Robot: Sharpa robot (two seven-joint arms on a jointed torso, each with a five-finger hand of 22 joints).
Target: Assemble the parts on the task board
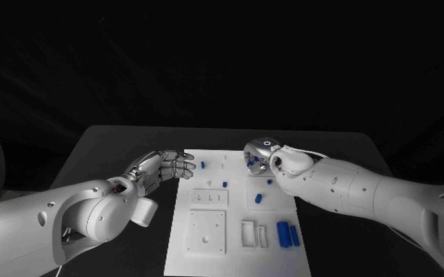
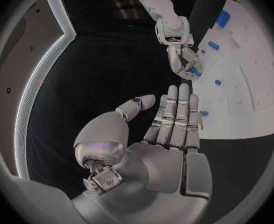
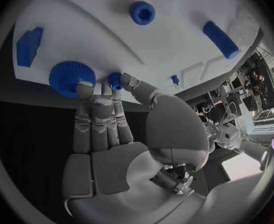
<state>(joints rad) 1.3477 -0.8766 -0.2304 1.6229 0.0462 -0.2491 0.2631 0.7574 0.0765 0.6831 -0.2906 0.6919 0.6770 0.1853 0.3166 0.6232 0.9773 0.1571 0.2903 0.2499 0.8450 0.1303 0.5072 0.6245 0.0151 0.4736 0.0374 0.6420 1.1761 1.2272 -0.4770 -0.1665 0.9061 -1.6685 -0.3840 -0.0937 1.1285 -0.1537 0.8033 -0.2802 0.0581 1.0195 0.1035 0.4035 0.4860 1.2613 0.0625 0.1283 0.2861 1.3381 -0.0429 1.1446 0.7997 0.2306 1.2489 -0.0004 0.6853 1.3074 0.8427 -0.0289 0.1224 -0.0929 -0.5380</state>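
Observation:
The white task board [image 1: 236,254] lies in the middle of the black table. My right hand [image 1: 262,155] is over its far right corner. There its fingertips [image 3: 86,90] touch a blue gear [image 3: 71,77], and the thumb and a finger pinch a small round blue part [image 3: 115,79]. The left wrist view shows that hand [image 2: 185,59] curled round blue pieces. My left hand [image 1: 165,165] hovers at the board's far left edge with its fingers [image 2: 177,114] straight and holding nothing.
More blue parts lie on the board: a block [image 3: 29,46], a ring [image 3: 141,12], a cylinder [image 3: 221,39], a small piece [image 1: 259,198] and two long pieces [image 1: 288,234] near the front right. White recessed fixtures [image 1: 205,231] take up the board's near half.

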